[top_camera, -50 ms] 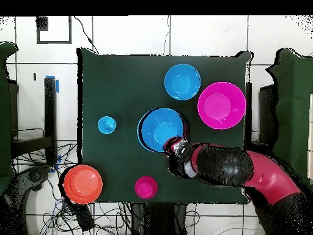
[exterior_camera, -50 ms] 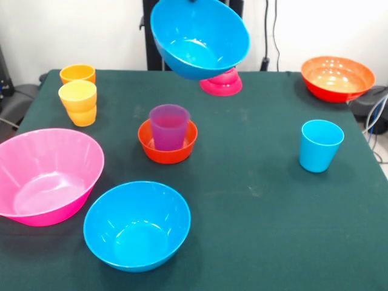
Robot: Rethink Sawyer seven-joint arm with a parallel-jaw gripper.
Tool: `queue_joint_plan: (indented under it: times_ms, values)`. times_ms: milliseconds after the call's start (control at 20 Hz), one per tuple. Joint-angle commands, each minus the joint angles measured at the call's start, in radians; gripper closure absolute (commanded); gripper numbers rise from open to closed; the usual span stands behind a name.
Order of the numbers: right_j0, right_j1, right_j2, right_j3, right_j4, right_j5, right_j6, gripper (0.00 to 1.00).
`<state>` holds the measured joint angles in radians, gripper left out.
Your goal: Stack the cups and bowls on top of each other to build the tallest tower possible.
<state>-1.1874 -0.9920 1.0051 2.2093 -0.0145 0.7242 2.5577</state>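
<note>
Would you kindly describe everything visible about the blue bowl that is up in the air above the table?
The raised blue plastic bowl is round, glossy and smooth, bright blue inside and out. It hangs clear of the dark green table, tilted so its empty opening faces the front camera, and it partly hides the small magenta bowl behind it. Overhead, the gripper meets its rim on the robot's side; the grip itself is not discernible. Nothing else touches it.
</note>
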Motion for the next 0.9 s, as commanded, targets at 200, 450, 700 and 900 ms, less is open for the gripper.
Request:
queue_joint_plan:
  times_ms: [200, 450, 700, 900]
  values:
    - [0.056, 0.179, 0.009, -0.046, -0.143, -0.019, -0.226, 1.0]
    - [0.112, 0.264, -0.143, -0.113, -0.371, -0.053, -0.214, 1.0]
    - [0.152, 0.23, -0.226, -0.221, -0.616, -0.014, -0.184, 1.0]
    - [0.103, 0.322, -0.152, -0.254, -0.662, -0.127, -0.245, 1.0]
